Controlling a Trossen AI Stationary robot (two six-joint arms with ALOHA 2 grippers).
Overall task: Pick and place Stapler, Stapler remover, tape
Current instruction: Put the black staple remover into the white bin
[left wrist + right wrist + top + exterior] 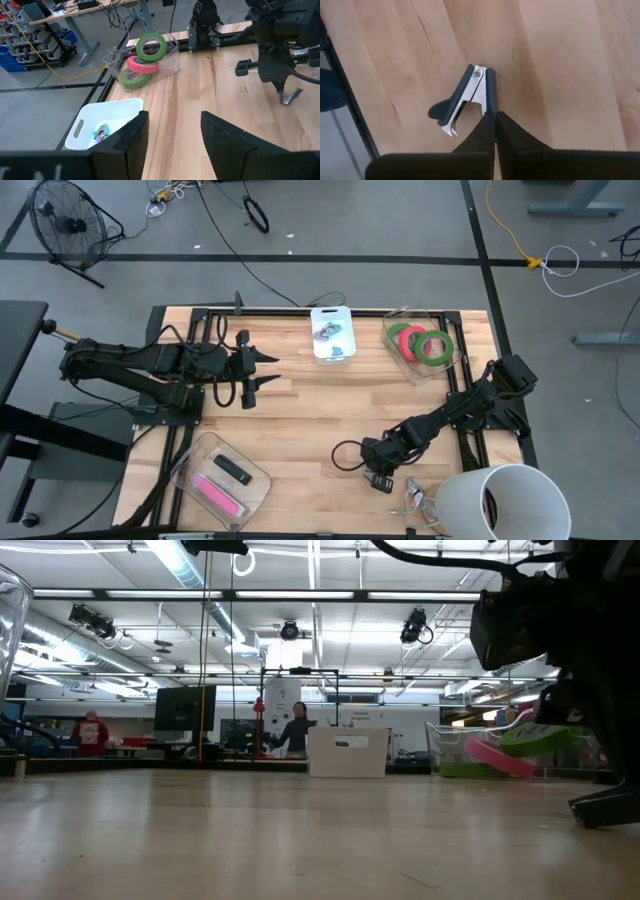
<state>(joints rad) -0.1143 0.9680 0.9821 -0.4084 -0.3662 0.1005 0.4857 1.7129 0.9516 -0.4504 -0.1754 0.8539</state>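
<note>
Revealing closed right gripper (pixel 495 131) touching staple remover (pixel 465 100).

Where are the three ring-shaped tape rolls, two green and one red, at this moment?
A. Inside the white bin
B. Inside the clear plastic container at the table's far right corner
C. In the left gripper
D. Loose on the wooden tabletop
B: the high view shows the three tape rolls stacked inside the clear plastic container, and the left wrist view shows the same, apart from the white bin.

No words, labels, brands or numbers can be read on anything in these four views
</note>
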